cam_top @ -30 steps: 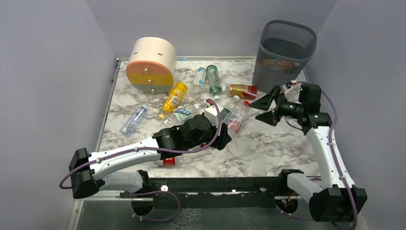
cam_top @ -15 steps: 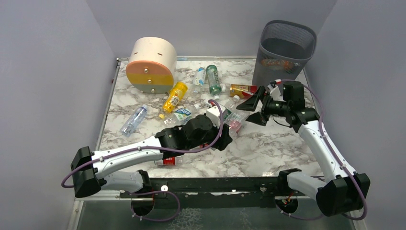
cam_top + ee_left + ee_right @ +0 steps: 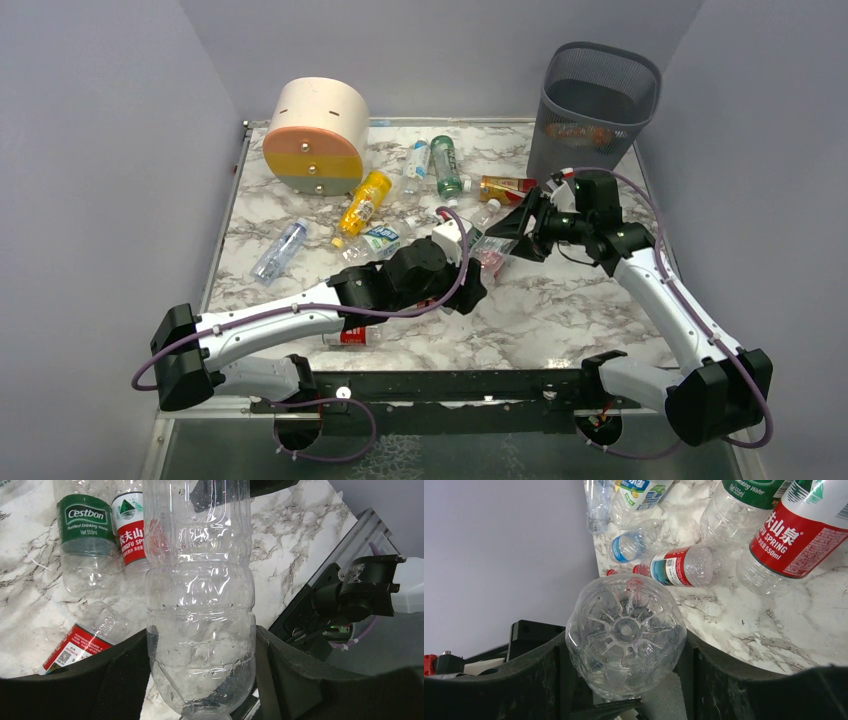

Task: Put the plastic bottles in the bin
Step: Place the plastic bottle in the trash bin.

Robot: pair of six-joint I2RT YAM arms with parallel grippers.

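Left tool [image 3: 201, 672], right tool [image 3: 626, 677], both gripping 1 clear bottle [image 3: 200, 580]

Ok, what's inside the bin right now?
Low in the bin, something orange and red shows through the mesh front, too blurred to name. The floor is hidden behind that wall.

Bottles [image 3: 365, 200] on table [image 3: 560, 300]; drawer unit [image 3: 315, 135] behind left, bin [image 3: 595, 110] behind right.

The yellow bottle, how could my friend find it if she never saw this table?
Find the big round beige, orange and yellow drawer unit at the far left of the white marble table. The yellow plastic bottle lies right by its near right side. Its neighbours are clear or green; it alone is bright yellow all over.
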